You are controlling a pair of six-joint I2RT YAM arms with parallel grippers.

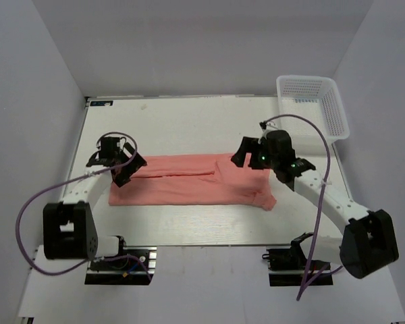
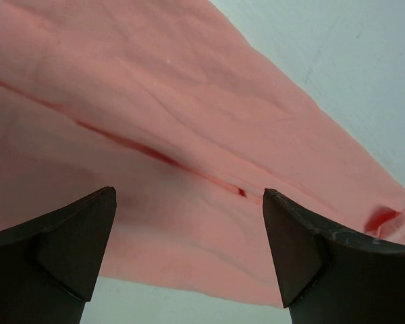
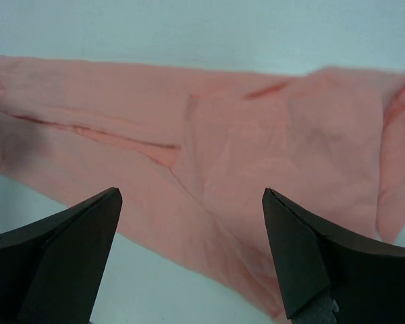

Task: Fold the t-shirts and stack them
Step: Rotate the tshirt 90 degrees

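shirt: salmon t-shirt (image 1: 189, 179), a long strip left of basket (image 1: 310, 101)
feel: i'd guess soft, floppy, so pinch end corners
left gripper (image 2: 189, 194), right gripper (image 3: 192, 192): jaws wide open, empty, above its ends

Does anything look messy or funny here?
Nothing is spilled or broken. The pink t-shirt is folded into a long strip, but its right end is rumpled, with a bit poking out at the near corner.

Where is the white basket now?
Top view: the basket sits at the table's far right corner, beyond the right end effector, apart from the t-shirt.
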